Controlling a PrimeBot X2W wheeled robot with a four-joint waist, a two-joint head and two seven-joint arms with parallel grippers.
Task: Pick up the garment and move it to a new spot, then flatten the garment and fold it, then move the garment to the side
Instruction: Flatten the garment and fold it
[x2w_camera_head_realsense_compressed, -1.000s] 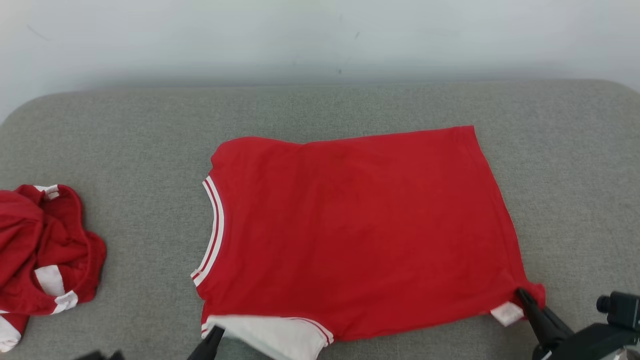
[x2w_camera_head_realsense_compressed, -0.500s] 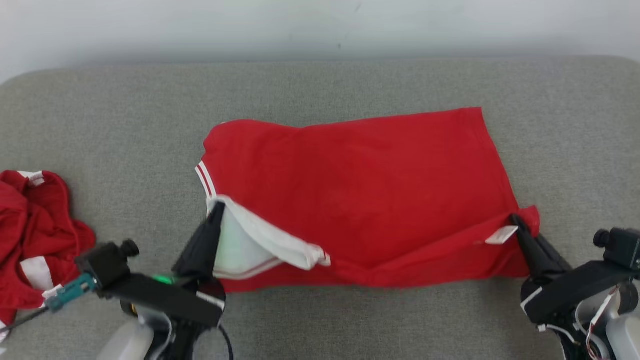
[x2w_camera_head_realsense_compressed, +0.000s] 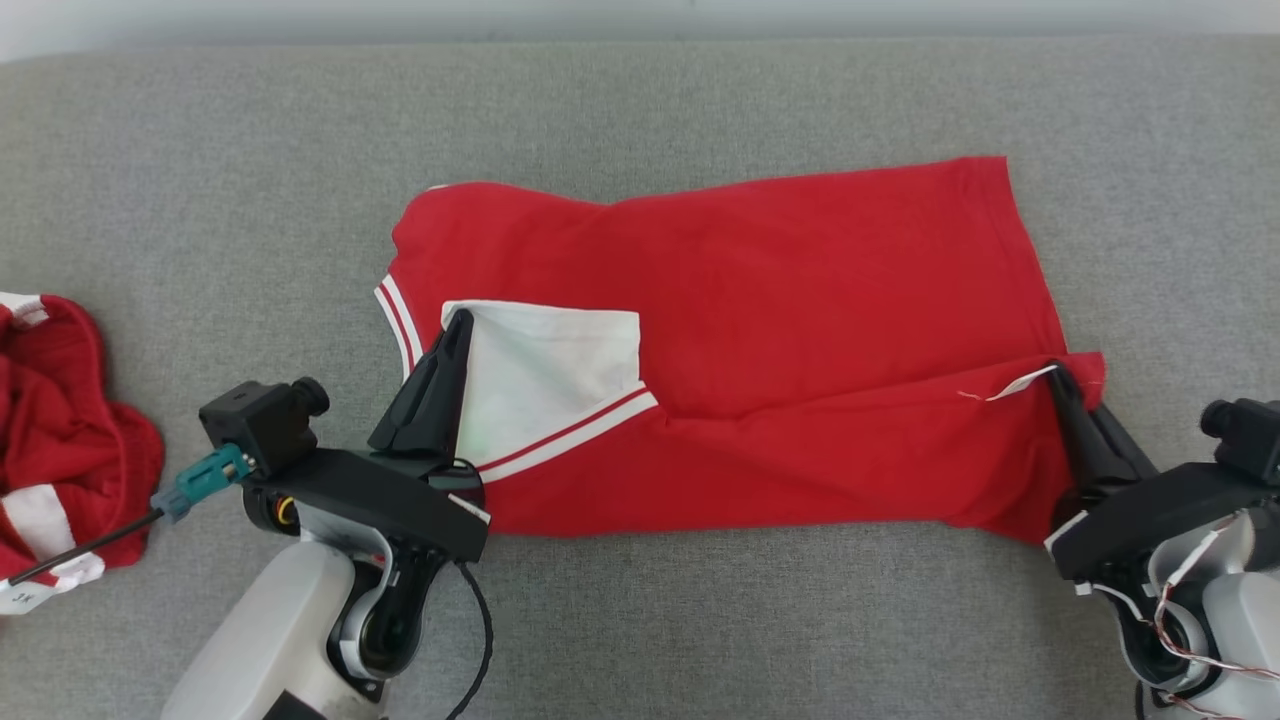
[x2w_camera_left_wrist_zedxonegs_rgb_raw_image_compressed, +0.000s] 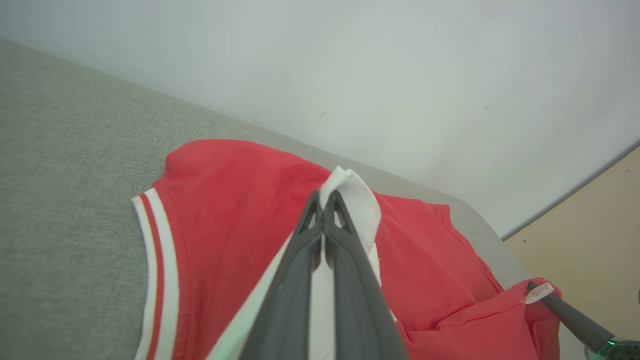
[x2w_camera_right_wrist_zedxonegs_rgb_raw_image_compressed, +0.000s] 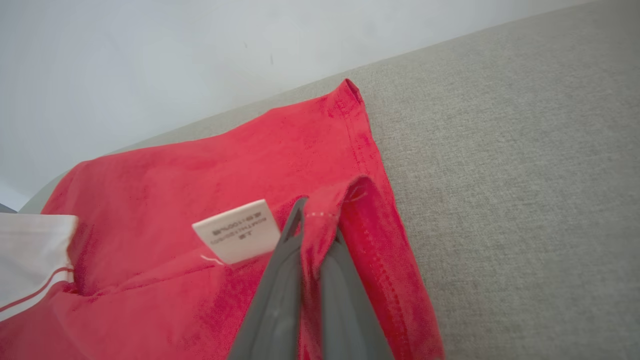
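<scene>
Grey upholstery (x2w_camera_head_realsense_compressed: 720, 620) beneath half-folded red garment (x2w_camera_head_realsense_compressed: 800, 290)

The red fabric T-shirt (x2w_camera_head_realsense_compressed: 760, 330) lies spread sideways across the middle of the grey woven cushion (x2w_camera_head_realsense_compressed: 700, 100), neck to the left and hem to the right. Its near long edge is doubled over toward the far side – a shallow fold along the whole length. The white sleeve with red-striped cuff (x2w_camera_head_realsense_compressed: 545, 370) rests on the red body at near left. The white-and-red neckband (x2w_camera_head_realsense_compressed: 393, 318) faces left – a small white care label (x2w_camera_head_realsense_compressed: 1020, 385) juts from the raised near-right hem corner.
</scene>
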